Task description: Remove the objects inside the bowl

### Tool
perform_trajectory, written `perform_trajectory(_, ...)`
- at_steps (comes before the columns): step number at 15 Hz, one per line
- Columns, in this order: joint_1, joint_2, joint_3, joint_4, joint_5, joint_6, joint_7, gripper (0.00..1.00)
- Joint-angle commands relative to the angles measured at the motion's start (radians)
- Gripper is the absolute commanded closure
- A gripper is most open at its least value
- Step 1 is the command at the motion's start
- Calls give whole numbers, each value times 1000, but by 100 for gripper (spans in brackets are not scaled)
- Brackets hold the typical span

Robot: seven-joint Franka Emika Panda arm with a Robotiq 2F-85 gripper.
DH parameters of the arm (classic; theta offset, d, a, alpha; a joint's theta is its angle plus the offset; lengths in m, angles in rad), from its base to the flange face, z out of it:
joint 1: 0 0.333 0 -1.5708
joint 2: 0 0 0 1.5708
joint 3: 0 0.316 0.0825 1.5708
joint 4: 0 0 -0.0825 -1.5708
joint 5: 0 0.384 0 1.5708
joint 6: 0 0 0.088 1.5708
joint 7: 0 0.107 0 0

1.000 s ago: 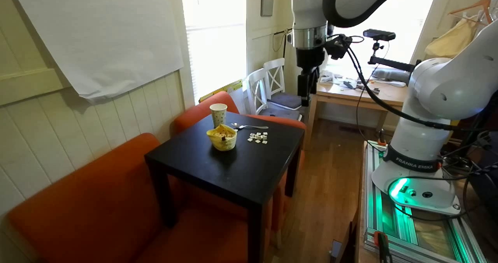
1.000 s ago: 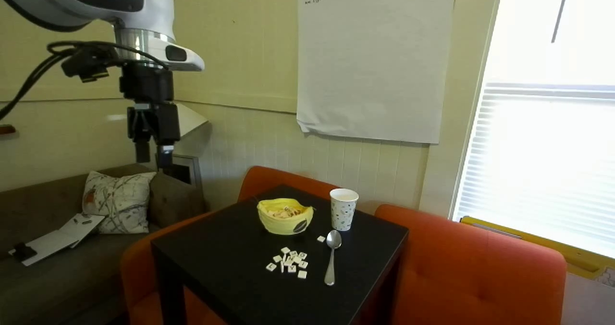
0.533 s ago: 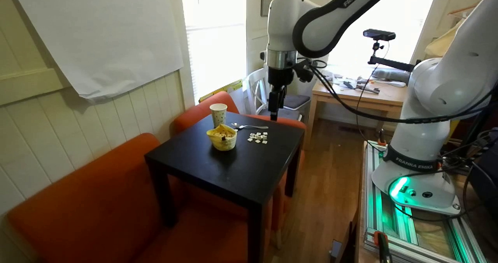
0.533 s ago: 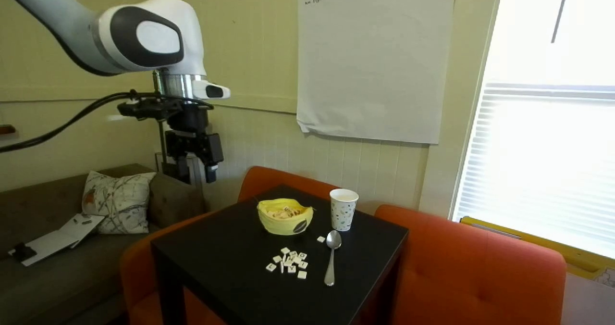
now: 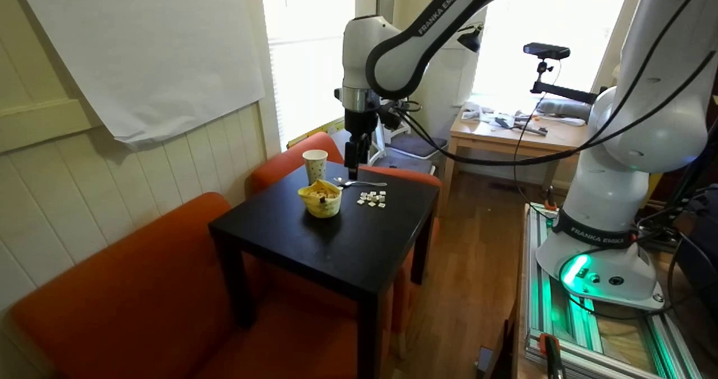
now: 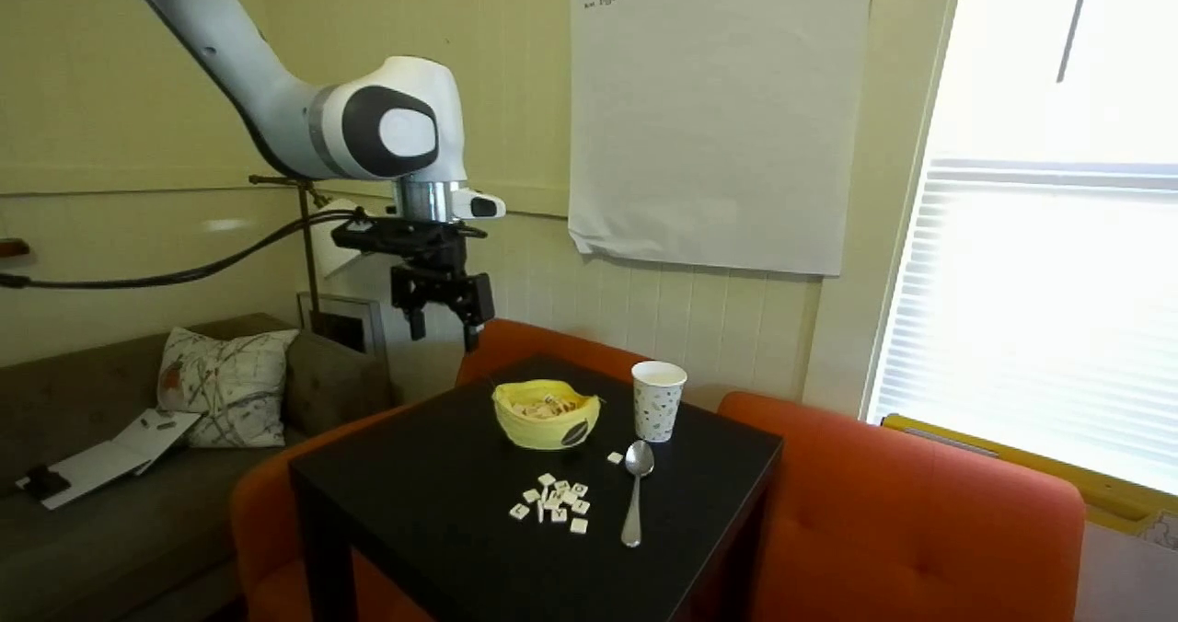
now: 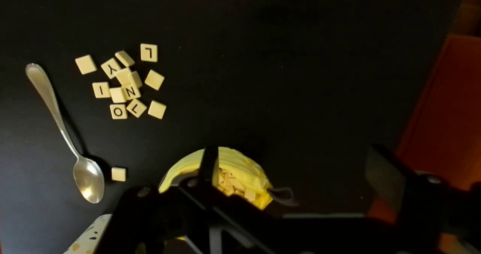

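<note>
Yellow bowl [image 6: 534,433] is facing upward, dark tip [image 7: 284,196] pointing toward right table edge [image 7: 409,92] in wrist view; cup [image 6: 656,408] is standing near; gripper [image 6: 444,331] is hanging, fingers apart.

Wht arm [image 6: 290,116], blk trim [image 5: 406,41], FRANKA EMIKA mkgs [image 5: 442,10], blk cables [image 5: 499,161] & fingers [image 6: 417,322]

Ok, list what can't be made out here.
Bowl: wrist view, partly hidden behind the tool.
Cup: wrist view, cut off by the bottom edge.
Bowl tiles: both exterior views, any letters too small to read.
Sheet: an exterior view, writing small and cut off by the top edge.
</note>
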Motion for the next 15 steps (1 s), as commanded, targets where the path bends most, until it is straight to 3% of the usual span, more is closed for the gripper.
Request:
perform_trajectory(1,8,154,-30,160,-37,-3,6,0)
perform_trajectory(7,-16,315,-29,294,91,0,-46,0)
perform_trajectory(8,3,253,-43,239,39,-3,-15,0)
perform_trajectory(13,-1,306,-42,279,62,-3,-21,0)
perform_trajectory(15,7,367,-66,324,41,15,37,0)
